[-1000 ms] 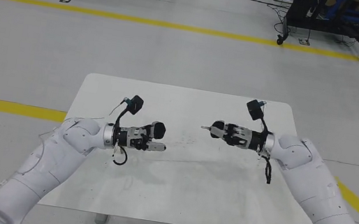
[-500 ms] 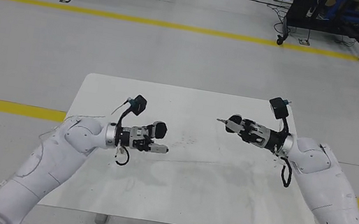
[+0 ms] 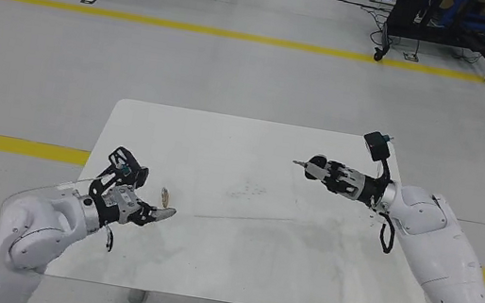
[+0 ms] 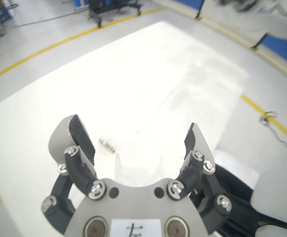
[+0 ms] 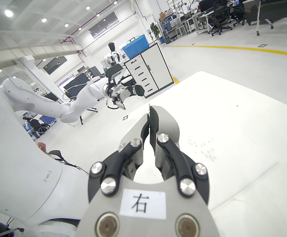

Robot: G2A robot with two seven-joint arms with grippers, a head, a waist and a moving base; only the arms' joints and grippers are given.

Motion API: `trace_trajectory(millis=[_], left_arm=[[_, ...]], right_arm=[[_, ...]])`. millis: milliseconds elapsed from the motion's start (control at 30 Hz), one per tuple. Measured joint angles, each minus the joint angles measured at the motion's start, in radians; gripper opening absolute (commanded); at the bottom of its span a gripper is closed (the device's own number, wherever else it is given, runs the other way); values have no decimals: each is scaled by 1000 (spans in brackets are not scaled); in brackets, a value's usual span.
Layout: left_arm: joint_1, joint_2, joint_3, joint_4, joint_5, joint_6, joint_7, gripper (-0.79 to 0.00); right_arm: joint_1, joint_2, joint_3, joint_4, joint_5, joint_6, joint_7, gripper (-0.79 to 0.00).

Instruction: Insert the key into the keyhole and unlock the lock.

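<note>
White desk (image 3: 299, 275) carried the brass lock (image 4: 107, 145) near its left edge, loose just ahead of the spread left pincer (image 4: 134, 132); right pincer (image 5: 149, 112) pinched the key (image 3: 298, 164) well apart. Unheld, the lock could skid off the edge.

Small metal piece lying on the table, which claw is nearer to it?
Left. The left claw is open right by the small metal piece; the right claw, shut on the key, is far off across the table.
</note>
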Motion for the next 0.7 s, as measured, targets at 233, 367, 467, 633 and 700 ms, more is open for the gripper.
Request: trace_trajectory(millis=[233, 367, 467, 633, 700], left_arm=[[10, -14, 121, -18, 198, 213, -124, -305], [-69, -25, 170, 75, 169, 232, -107, -428], [-120, -34, 200, 128, 177, 269, -104, -462], [-168, -45, 249, 164, 195, 289, -104, -477], [-180, -48, 262, 170, 197, 295, -106, -483]], right_arm=[[0, 0, 0, 0, 0, 0, 0, -785], [0, 0, 0, 0, 0, 0, 0, -785], [0, 0, 0, 0, 0, 0, 0, -785], [0, 0, 0, 0, 0, 0, 0, -785], [0, 0, 0, 0, 0, 0, 0, -785]])
